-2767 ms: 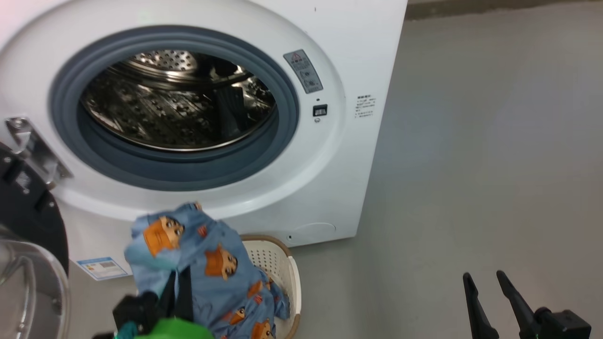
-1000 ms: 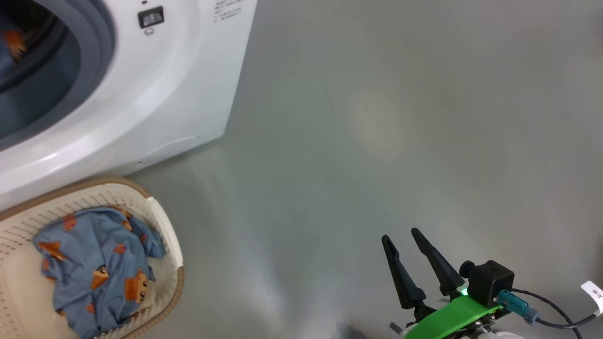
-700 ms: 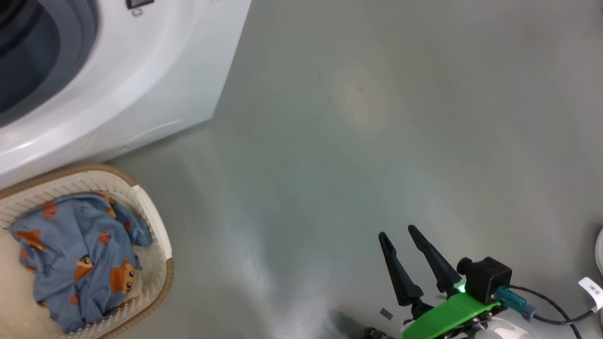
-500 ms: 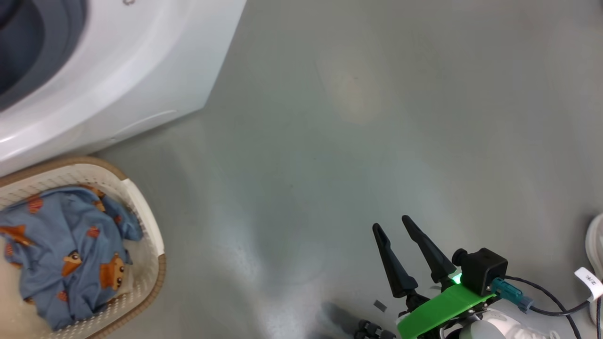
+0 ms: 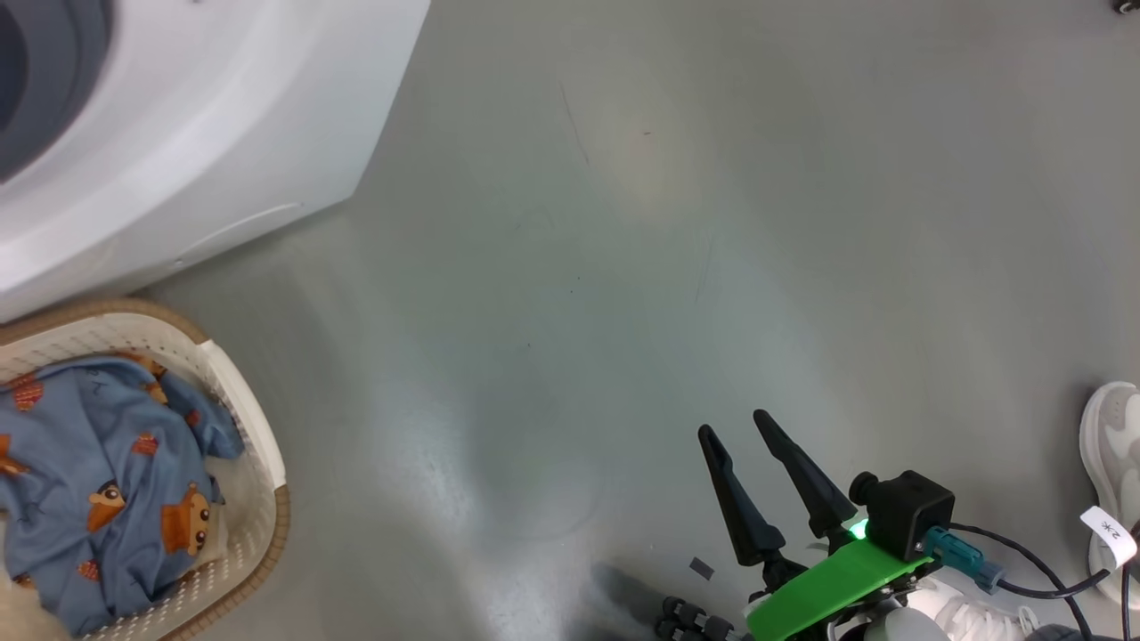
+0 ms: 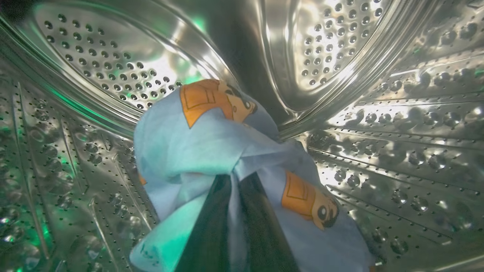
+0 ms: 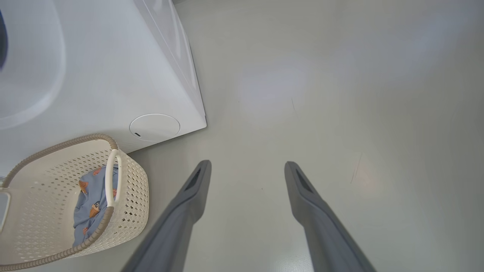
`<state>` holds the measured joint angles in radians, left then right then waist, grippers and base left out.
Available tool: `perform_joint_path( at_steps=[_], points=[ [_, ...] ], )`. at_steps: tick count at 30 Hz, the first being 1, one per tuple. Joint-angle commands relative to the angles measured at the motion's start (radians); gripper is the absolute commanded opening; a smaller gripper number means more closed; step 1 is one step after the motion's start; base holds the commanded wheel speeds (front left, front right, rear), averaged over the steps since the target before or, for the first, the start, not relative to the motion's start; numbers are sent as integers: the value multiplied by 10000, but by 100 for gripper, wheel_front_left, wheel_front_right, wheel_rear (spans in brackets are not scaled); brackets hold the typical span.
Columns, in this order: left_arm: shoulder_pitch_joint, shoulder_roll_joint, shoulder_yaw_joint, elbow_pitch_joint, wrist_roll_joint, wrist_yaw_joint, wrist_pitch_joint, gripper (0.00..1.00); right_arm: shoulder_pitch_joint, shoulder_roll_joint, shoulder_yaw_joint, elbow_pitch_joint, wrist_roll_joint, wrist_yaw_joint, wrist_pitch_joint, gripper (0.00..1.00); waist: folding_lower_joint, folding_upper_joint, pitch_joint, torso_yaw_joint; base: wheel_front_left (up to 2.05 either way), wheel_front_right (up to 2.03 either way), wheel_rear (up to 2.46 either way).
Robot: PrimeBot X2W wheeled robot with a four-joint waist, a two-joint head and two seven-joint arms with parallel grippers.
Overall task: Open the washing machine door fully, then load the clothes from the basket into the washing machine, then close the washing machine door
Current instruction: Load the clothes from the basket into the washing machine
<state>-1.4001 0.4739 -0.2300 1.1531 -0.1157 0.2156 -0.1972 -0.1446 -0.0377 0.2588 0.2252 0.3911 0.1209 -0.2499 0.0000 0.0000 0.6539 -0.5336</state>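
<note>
Inside the shiny perforated drum (image 6: pixel 397 132) of the washing machine (image 5: pixel 223 133), my left gripper (image 6: pixel 236 177) is shut on a light blue garment (image 6: pixel 196 143) printed with orange figures, which bunches around the dark fingers (image 6: pixel 211 230). More of the clothes (image 5: pixel 98 481) lie in the cream basket (image 5: pixel 258 463) on the floor against the machine's front. The right wrist view shows the same basket (image 7: pixel 128 177) and clothes (image 7: pixel 90 196). My right gripper (image 5: pixel 734 422) hovers open and holds nothing above bare floor, well right of the basket. The washing machine door is out of view.
Grey floor stretches to the right of the machine (image 7: pixel 113 75). A person's pale shoe (image 5: pixel 1109 463) stands at the far right edge, close behind my right arm. A black cable with a white tag (image 5: pixel 1109 532) trails from that wrist.
The head camera has swung right, sliding machine and basket left and bringing a shoe into view. My left gripper has carried the garment from above the basket into the drum. The right gripper stays open.
</note>
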Motion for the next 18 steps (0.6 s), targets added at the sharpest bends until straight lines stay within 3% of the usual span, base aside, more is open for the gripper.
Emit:
perform_joint_path(
  at_steps=[1,2,3,10,18],
  points=[
    [-298,308,2,-92,128,38,90,25,175,-126,183,-118,313,98,-118,100,0,0,-68,43,0,0,0],
    [-375,276,-18,34,116,23,204,70,166,-126,186,-116,329,98,-118,100,0,0,-95,63,0,0,0],
    [-437,232,-47,165,107,-2,331,100,153,-126,180,-118,350,98,-118,100,0,0,-134,89,0,0,0],
    [-478,-270,-76,862,-94,234,1094,100,139,-126,41,-66,346,98,-118,100,0,0,-524,385,0,0,0],
    [292,-1075,485,1045,-891,713,275,100,234,-126,-190,-14,155,98,-118,100,0,0,-1316,921,0,0,0]
  ],
)
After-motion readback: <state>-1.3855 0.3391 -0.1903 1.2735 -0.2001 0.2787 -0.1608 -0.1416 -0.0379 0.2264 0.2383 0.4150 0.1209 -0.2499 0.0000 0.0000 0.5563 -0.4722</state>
